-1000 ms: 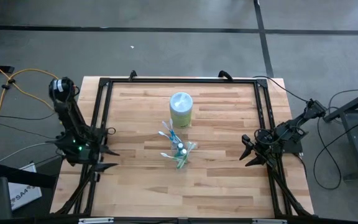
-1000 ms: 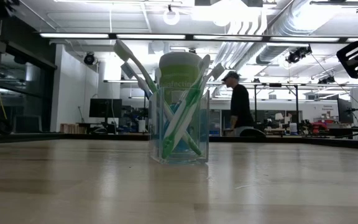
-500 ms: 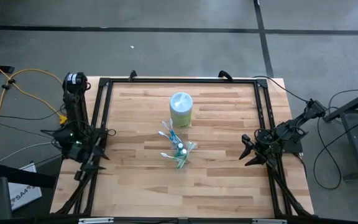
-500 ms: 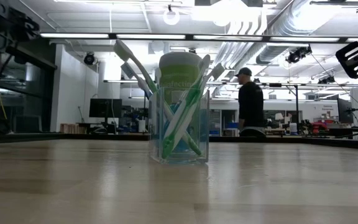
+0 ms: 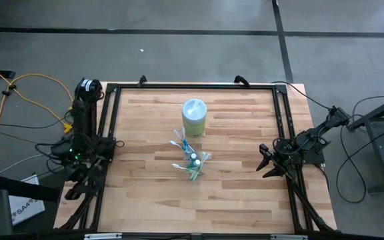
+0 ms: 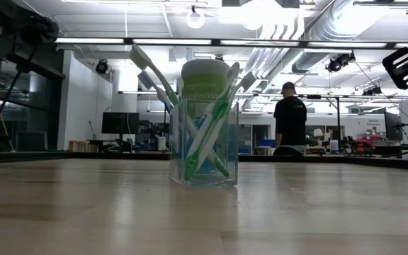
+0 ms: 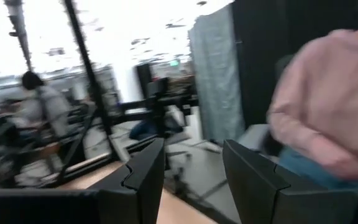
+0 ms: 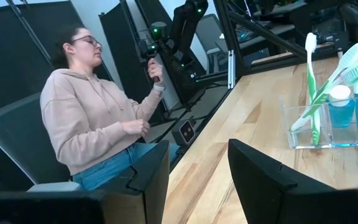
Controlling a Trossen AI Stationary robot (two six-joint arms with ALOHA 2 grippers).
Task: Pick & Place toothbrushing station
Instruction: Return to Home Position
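Note:
A small clear tumbler point(image 5: 192, 165) stands upright on its base at the middle of the wooden table. It holds several blue-and-white and green-and-white toothbrushes point(image 6: 198, 134) and two small white-capped bottles of blue liquid. It also shows in the right wrist view point(image 8: 325, 127). My left gripper point(image 5: 73, 192) is open and empty above the table's left margin, pointing away from the table point(image 7: 194, 149). My right gripper point(image 5: 265, 164) is open and empty near the table's right edge, pointing left past the near side of the tumbler point(image 8: 197, 152).
A green-and-white lidded canister point(image 5: 194, 117) stands just behind the tumbler, toward the far edge. A black frame point(image 5: 192, 87) borders the table. A person in a pink hoodie point(image 8: 98, 124) sits beyond the left edge. Another person point(image 6: 290, 120) walks in the room behind.
My left gripper has swung from over the table's left rim outward, toward the near left corner, and now points away from the table. The tumbler and my right arm have kept still. The person in the room behind has walked to the right.

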